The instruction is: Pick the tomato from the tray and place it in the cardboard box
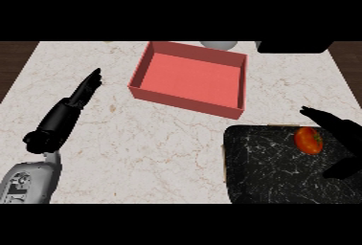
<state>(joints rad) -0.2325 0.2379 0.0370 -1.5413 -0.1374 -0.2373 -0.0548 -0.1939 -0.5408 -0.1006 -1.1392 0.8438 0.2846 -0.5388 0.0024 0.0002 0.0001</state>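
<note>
Head view, the only one.

- Pale marbled worktop (141, 143). A dark speckled tray (268, 167) sits at near right.
- The tomato (309, 139) lies on the tray, toward its far right corner. It is resting on the surface, not lifted.
- The right hand (341, 128) enters from the right edge, released. Its fingers stretch out on the far side of the tomato, and the thumb sits well apart on the near side. The tomato is at the mouth of that wide gap. Nothing is curled round it. Cannot tell whether a finger touches it.
- The left hand (83, 91) is at far left with fingers straight, holding nothing. It is resting, well apart from the tray and tomato.
- The cardboard box (185, 101) looks red-pink, has an open top and nothing inside. It sits far centre, set slightly askew, left of and beyond the tray.
- A pale grey round object (218, 45) is just behind the box. A black object (293, 46) is at the far right edge.

Judged stage: early. The grasp is not yet made, and the carry and drop are to come.

Risks from here:
- The tomato is round on a flat tray. If the fingers close before the thumb arrives, they may nudge it and set it rolling out of the gap.
- The fingers lie beyond it rather than over it, so closing could pinch only its edge.
- The box's near right corner stands on the carry path, so a low carry could clip it and shift the box.
- Letting go over the wall rather than the middle could leave the tomato outside.
</note>
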